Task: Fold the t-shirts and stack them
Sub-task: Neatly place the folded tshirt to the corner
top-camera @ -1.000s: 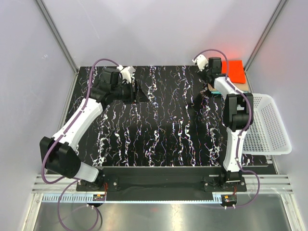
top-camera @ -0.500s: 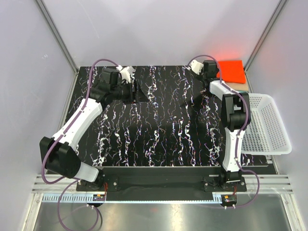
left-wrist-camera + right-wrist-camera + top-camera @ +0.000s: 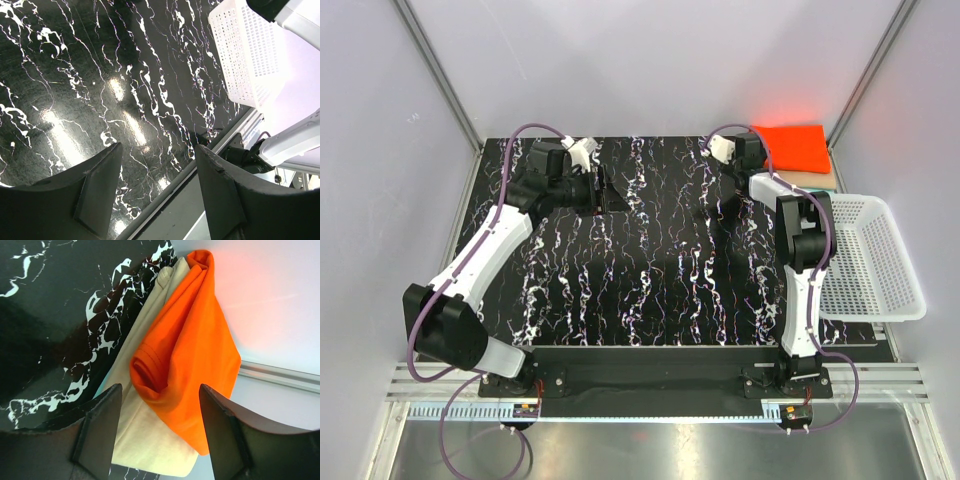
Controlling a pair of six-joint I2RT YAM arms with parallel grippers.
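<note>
Overhead camera sees whole table; right wrist, close, shares orange t-shirt

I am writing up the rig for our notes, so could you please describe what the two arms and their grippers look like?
The left arm and right arm match: white link shells, black joint housings, black bases. A thin purple cable loops along each. The left gripper and right gripper each have two broad matte black fingers, with a small white block at the wrist.
</note>
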